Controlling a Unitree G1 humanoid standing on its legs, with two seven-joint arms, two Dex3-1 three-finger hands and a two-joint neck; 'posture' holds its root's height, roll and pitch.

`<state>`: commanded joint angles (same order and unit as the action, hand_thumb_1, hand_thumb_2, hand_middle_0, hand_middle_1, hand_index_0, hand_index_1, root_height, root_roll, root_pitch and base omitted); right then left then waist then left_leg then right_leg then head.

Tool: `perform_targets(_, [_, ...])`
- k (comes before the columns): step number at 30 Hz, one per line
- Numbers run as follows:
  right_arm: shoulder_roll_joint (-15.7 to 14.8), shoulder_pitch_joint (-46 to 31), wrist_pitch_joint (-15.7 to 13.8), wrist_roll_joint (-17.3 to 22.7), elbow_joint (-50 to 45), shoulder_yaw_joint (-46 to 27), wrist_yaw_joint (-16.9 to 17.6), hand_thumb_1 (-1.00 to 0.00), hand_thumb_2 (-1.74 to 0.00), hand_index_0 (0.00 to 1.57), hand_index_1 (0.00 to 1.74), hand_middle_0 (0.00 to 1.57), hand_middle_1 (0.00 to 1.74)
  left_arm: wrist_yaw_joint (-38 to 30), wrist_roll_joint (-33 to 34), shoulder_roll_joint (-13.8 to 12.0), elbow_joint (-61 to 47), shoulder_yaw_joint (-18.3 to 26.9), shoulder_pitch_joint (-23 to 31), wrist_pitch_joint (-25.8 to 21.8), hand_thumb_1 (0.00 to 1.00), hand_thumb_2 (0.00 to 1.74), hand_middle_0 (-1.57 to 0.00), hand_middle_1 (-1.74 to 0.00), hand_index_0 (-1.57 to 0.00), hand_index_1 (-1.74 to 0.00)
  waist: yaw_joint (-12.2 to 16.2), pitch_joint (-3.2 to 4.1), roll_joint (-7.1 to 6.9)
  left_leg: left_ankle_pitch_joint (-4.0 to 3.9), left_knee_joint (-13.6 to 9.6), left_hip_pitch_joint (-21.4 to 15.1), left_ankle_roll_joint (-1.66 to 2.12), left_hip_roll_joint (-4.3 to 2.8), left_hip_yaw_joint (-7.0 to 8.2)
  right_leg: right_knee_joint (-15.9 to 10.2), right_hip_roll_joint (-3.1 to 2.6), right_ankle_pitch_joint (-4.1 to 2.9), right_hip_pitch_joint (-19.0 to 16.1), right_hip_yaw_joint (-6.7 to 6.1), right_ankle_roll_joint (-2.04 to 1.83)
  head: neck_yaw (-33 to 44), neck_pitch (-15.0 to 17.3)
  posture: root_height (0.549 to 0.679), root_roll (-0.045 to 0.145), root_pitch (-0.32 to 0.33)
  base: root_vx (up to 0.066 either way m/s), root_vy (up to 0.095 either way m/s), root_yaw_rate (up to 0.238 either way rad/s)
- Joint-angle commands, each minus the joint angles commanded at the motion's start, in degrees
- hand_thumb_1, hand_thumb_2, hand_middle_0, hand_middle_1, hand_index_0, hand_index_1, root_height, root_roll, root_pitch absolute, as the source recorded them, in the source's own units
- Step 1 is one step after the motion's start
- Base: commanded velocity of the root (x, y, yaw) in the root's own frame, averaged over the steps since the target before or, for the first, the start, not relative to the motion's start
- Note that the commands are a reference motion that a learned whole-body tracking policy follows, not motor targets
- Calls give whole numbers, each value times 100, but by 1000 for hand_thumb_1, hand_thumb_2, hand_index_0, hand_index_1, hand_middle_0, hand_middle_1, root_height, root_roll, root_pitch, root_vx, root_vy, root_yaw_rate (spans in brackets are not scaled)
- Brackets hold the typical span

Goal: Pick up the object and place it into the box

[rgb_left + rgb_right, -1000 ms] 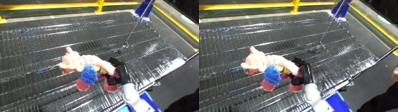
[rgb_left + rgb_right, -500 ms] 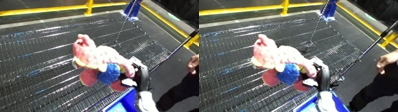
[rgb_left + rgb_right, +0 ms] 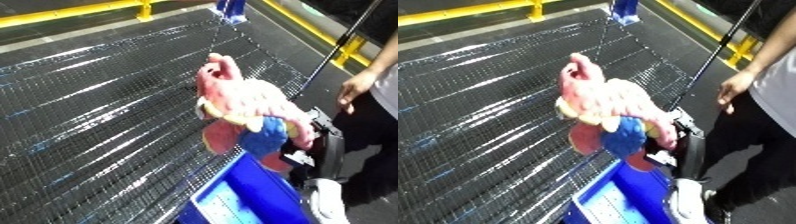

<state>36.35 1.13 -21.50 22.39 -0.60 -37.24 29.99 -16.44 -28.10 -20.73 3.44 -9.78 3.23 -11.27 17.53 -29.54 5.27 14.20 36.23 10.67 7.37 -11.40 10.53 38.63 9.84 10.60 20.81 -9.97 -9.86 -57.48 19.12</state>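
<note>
Right robot hand [image 3: 322,131], at the right, is curled round a pink plush toy [image 3: 244,102], held aloft just above the near blue bin [image 3: 253,197], over the mesh worktop [image 3: 98,110]. The toy looks soft, light and squashable; its body suits gripping.

Stuffed toy [image 3: 253,112]: soft nubby plush cloth, pink and blue, matt; table [image 3: 98,115]: dark wire mesh, metal, glinting with glossy streaks; bin [image 3: 244,197]: smooth blue plastic, slight sheen; right hand [image 3: 324,142]: black, matt.
</note>
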Motion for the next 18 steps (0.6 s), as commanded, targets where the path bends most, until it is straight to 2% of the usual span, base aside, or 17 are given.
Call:
perform_targets(6, [-178,-102,-122,33,162,-234,171,-1000,-1740,1570,1740,1570,1740,-17,25,74,59,-45,-105,-60,1000,1740,-1570,-1740,-1570,-1740,234,28,90,37,-21,-86,-6,27,130,-67,-14,-32,7,-102,-3,-19,293,634,81,-129,-4,57,-136])
perform_targets(11, [-205,-155,-176,128,469,-327,233,-1000,-1740,1570,1740,1570,1740,-10,60,119,175,-98,-217,-119,1000,1740,-1570,-1740,-1570,-1740,380,30,178,53,-56,-146,-5,69,243,-117,-24,-53,22,-186,0,17,416,635,85,-125,8,53,-149])
perform_targets(18, [-189,-37,-395,604,1163,-490,359,-650,-1131,1020,1131,1020,1131,-1,133,109,307,-147,-362,-223,1000,1740,-1570,-1740,-1570,-1740,506,46,332,37,-176,-189,5,119,379,-269,-29,-96,35,-277,-5,76,412,638,89,-107,3,38,-129])
